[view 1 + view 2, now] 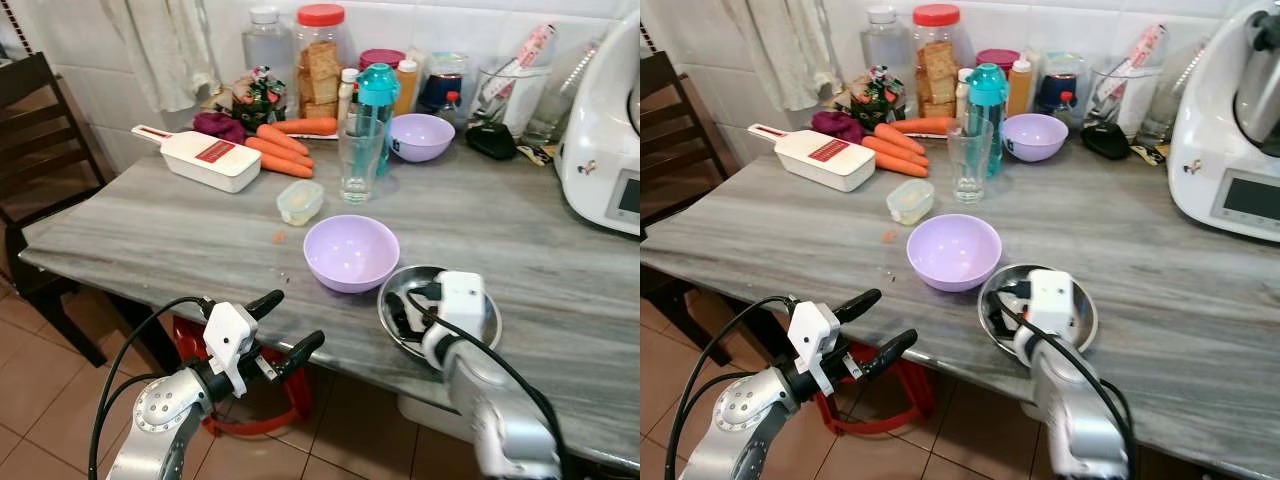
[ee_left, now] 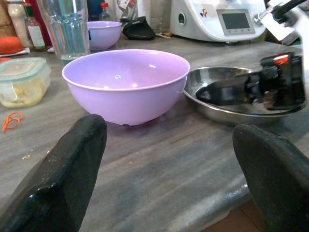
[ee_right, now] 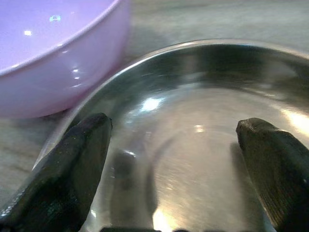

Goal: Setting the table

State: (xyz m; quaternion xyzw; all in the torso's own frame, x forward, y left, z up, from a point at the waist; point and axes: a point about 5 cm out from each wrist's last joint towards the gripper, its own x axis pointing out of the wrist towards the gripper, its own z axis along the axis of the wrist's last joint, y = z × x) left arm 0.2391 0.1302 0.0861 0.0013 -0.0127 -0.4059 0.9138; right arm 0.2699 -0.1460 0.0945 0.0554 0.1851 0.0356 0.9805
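Observation:
A large lilac bowl (image 1: 350,250) stands near the front edge of the grey table (image 1: 150,230). Just to its right lies a shallow steel plate (image 1: 487,322), almost touching the bowl. My right gripper (image 1: 408,305) hovers low over the plate, open, its two fingers (image 3: 72,164) spread across the plate's shiny inside (image 3: 193,125). My left gripper (image 1: 295,318) is open in front of the table edge, left of and below the bowl, pointing at the bowl (image 2: 125,82) with nothing between its fingers. A clear glass (image 1: 360,160) stands behind the bowl.
At the back stand a smaller lilac bowl (image 1: 420,135), a teal bottle (image 1: 378,95), jars, carrots (image 1: 285,150), a white slicer (image 1: 200,155) and a small lidded tub (image 1: 300,200). A white kitchen machine (image 1: 605,140) sits at the right. A dark chair (image 1: 40,130) stands left.

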